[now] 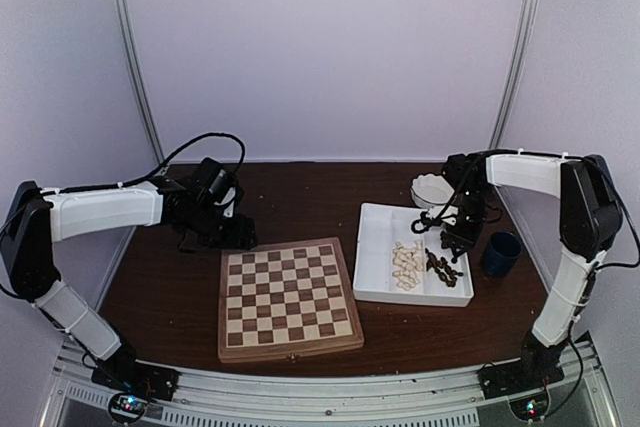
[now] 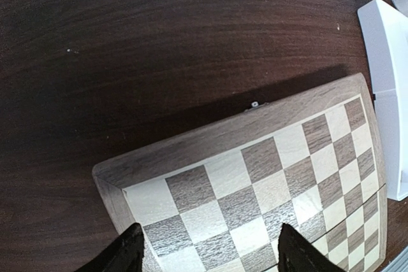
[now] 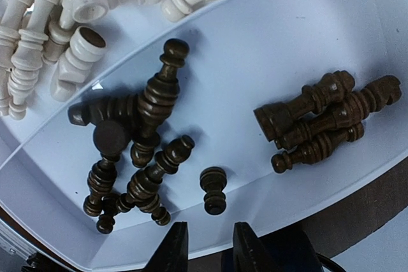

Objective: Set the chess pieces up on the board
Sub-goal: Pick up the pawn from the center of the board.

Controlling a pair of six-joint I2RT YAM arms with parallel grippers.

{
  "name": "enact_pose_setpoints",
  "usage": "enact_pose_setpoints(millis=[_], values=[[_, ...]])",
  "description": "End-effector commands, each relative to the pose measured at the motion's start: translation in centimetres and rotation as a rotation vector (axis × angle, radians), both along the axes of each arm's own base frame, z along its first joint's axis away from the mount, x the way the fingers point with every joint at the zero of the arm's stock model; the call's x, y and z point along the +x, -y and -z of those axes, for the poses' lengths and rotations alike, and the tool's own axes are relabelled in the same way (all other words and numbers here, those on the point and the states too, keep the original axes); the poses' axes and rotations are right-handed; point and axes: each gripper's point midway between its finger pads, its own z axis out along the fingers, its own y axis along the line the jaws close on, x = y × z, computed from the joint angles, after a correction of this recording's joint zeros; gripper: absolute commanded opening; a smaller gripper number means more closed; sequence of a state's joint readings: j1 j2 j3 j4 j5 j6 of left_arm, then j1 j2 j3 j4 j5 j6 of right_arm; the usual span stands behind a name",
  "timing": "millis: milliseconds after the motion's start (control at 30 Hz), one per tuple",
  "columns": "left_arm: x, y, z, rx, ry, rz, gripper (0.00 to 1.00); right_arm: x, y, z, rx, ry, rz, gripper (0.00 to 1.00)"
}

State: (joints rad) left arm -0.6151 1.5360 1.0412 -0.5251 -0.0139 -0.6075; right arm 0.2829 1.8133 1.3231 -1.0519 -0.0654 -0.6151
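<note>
**Right end effector over the tray; left end effector over the board**

Right end effector [image 3: 210,230]: fingers are drawn close together with a narrow gap, and nothing is seen between them. It is held above the right side of the white divided tray [image 3: 306,30].

Dark brown chess pieces [image 3: 134,138]: a tangled heap is laid on its side in one tray compartment. A smaller bundle [image 3: 325,116] is found apart from it, and a single dark pawn [image 3: 214,190] lies just ahead of the fingertips.

Cream chess pieces [image 3: 51,36]: they are heaped in the adjoining compartment.

Board [image 1: 288,299]: it is laid flat on the dark tabletop [image 2: 127,62], just left of the tray in the top view. A small metal clasp [image 2: 254,104] is seen on its far edge.

Left end effector [image 2: 209,240]: fingers are spread wide, nothing is held, and it is poised over the board's far left corner.

Blue cup [image 1: 500,253] and white bowl [image 1: 431,190]: both are placed near the tray.
</note>
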Motion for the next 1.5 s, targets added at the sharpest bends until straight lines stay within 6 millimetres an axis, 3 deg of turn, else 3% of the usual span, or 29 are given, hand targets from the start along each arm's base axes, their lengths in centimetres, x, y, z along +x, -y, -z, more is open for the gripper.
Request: enact_pose_setpoints(millis=[0,200,667,933,1200,1467], values=[[0.4,0.4,-0.3,-0.032,0.018,-0.002,0.72,0.1,0.6,0.1,-0.044,-0.014,-0.013,0.29],[0.3,0.4,0.0,-0.030,0.012,-0.005,0.72,-0.2,0.7,1.2,-0.054,-0.041,-0.023,0.28],[-0.2,0.0,0.5,-0.028,-0.003,-0.016,0.72,-0.2,0.1,2.3,-0.052,-0.058,-0.040,0.13],[-0.6,0.4,0.5,-0.049,-0.020,-0.001,0.72,0.1,0.1,2.4,-0.050,-0.036,-0.031,0.07],[-0.6,0.4,0.6,-0.053,-0.024,-0.005,0.72,0.4,0.1,2.7,-0.054,-0.026,-0.024,0.11],[-0.8,0.3,0.5,-0.053,-0.020,-0.004,0.72,0.4,-0.2,1.8,-0.045,-0.007,-0.027,0.04]])
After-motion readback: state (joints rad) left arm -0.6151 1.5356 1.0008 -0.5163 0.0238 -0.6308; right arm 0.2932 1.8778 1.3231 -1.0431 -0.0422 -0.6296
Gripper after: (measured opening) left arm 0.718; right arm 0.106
